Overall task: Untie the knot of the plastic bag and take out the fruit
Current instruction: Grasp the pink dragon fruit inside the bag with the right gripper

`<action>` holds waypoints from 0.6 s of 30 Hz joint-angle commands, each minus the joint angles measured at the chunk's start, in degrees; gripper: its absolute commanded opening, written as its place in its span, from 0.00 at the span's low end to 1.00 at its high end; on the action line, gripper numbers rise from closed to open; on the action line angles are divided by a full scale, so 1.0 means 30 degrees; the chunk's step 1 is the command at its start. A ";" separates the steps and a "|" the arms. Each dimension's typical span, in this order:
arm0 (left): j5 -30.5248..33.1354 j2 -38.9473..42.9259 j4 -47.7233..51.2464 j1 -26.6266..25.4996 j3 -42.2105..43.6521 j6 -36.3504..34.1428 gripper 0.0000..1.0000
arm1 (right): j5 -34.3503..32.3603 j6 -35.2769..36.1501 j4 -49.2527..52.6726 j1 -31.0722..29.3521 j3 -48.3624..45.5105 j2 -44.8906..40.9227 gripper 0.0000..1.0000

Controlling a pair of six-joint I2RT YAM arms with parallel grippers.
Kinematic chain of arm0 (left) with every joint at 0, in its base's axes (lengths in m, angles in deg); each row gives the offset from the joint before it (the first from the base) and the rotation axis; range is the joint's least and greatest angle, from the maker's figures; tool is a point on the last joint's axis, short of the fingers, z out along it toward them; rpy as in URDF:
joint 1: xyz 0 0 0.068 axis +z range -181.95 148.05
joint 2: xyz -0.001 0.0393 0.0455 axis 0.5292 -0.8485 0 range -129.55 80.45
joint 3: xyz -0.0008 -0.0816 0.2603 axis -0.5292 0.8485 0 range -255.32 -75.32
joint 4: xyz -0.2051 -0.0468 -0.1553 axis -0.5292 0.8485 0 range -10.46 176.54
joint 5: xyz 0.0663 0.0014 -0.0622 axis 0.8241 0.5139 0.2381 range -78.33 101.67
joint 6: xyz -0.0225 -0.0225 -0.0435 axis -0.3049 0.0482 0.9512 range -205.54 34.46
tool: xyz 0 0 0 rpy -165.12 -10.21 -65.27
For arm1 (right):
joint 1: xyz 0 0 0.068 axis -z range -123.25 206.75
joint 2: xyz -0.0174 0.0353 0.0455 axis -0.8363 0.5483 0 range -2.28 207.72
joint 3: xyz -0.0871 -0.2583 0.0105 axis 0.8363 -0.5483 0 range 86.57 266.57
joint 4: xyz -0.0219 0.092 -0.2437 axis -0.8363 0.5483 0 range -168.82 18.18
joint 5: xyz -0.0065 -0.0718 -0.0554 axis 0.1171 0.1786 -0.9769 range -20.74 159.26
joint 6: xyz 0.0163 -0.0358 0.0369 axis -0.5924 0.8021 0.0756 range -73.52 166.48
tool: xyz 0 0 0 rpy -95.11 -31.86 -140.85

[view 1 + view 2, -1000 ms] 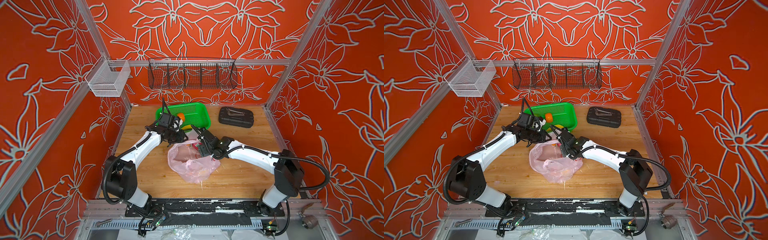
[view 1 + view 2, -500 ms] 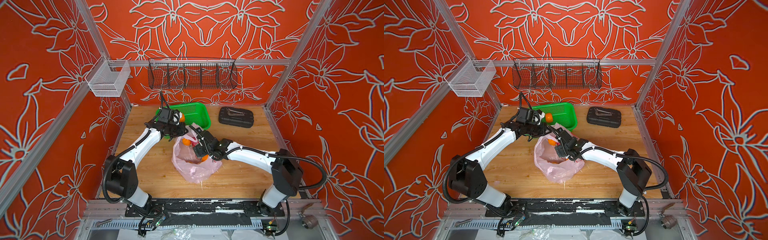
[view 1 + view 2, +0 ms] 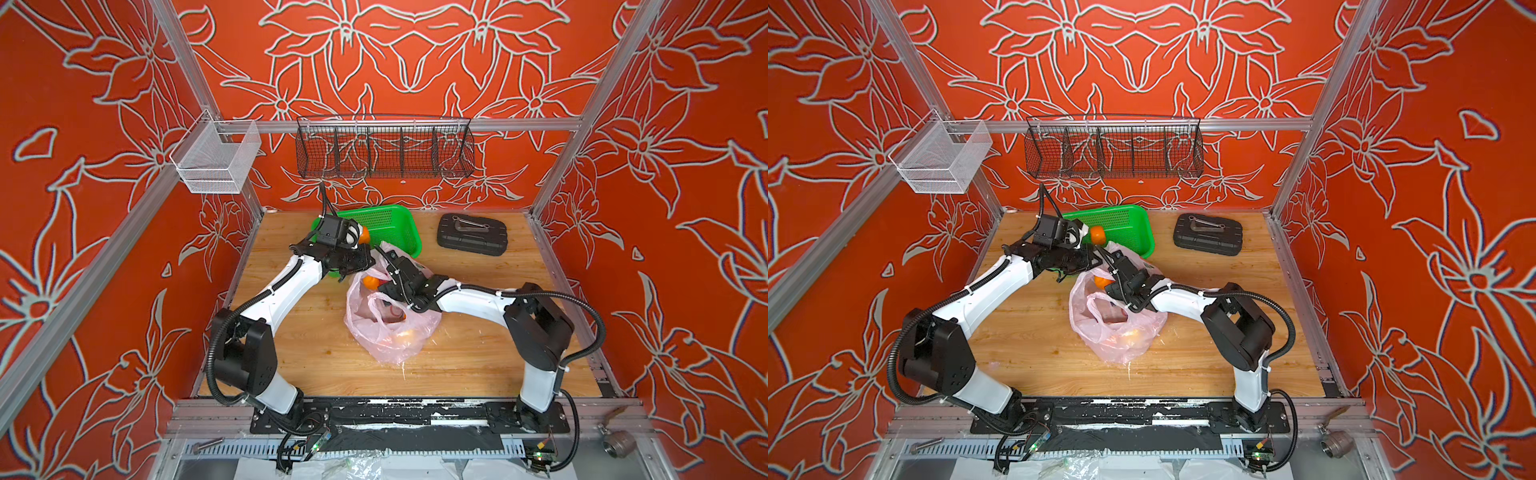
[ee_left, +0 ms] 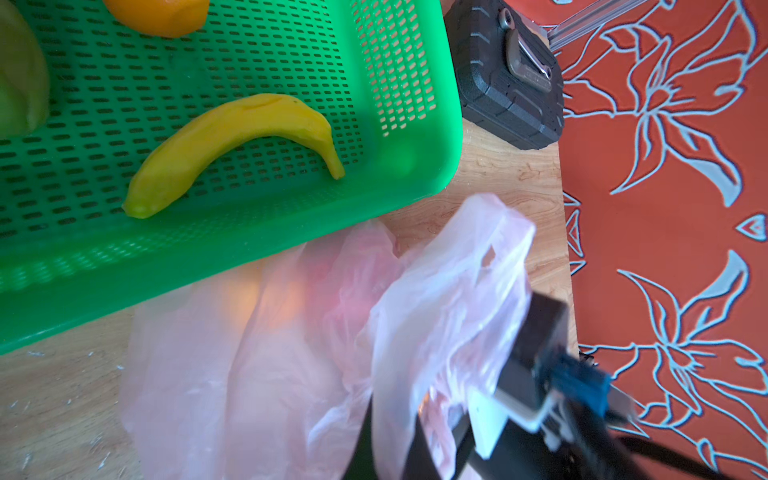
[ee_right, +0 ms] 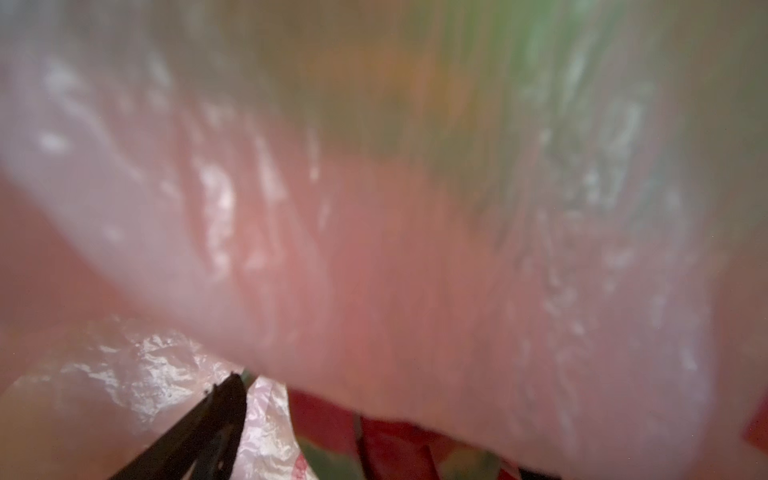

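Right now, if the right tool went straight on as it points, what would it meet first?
Probably the plastic bag: its pink film fills the right wrist view just ahead of the right tool. Depth beyond is unclear.

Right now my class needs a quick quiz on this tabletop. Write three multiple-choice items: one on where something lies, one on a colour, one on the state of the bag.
1. Where does the banana lie?
A. in the green basket
B. in the black wire rack on the wall
C. on top of the black case

2. What colour is the plastic bag?
A. blue
B. pale pink
C. black

3. What state is the plastic bag in?
A. knotted shut
B. folded flat and empty
C. open at the mouth, with fruit inside

Answers:
1 A: the left wrist view shows it on the basket's perforated floor.
2 B: both top views show translucent pink plastic.
3 C: a top view shows the mouth gaping and an orange fruit glowing through the plastic.
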 commanded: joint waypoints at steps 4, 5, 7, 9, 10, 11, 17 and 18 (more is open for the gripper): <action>0.0190 -0.0309 0.0072 -0.0017 0.0100 -0.0149 0.00 | 0.2578 0.0080 -0.0665 0.0464 0.0683 0.1690 0.93; 0.0207 -0.0316 0.0072 -0.0016 0.0107 -0.0129 0.00 | 0.2730 -0.0014 -0.0626 0.0517 0.0751 0.1772 0.91; 0.0300 -0.0309 0.0097 -0.0017 0.0162 -0.0148 0.00 | 0.3067 -0.0084 -0.0648 0.0541 0.0796 0.1791 0.85; 0.0383 -0.0275 0.0123 -0.0008 0.0204 -0.0163 0.00 | 0.3482 0.0004 -0.0781 0.0562 0.0739 0.1599 0.80; 0.0413 -0.0294 0.0149 0.0012 0.0195 -0.0184 0.00 | 0.3661 0.0068 -0.0875 0.0578 0.0685 0.1454 0.77; 0.0441 -0.0273 0.0161 0.0012 0.0188 -0.0190 0.00 | 0.3832 0.0089 -0.1102 0.0570 0.0532 0.1295 0.72; 0.0951 -0.0052 0.0302 0.0059 0.0165 -0.0167 0.00 | 0.4697 -0.0048 -0.2042 0.0583 -0.0325 0.0220 0.53; 0.1008 -0.0037 0.0302 0.0071 0.0166 -0.0160 0.00 | 0.4830 -0.0113 -0.2163 0.0583 -0.0476 0.0018 0.50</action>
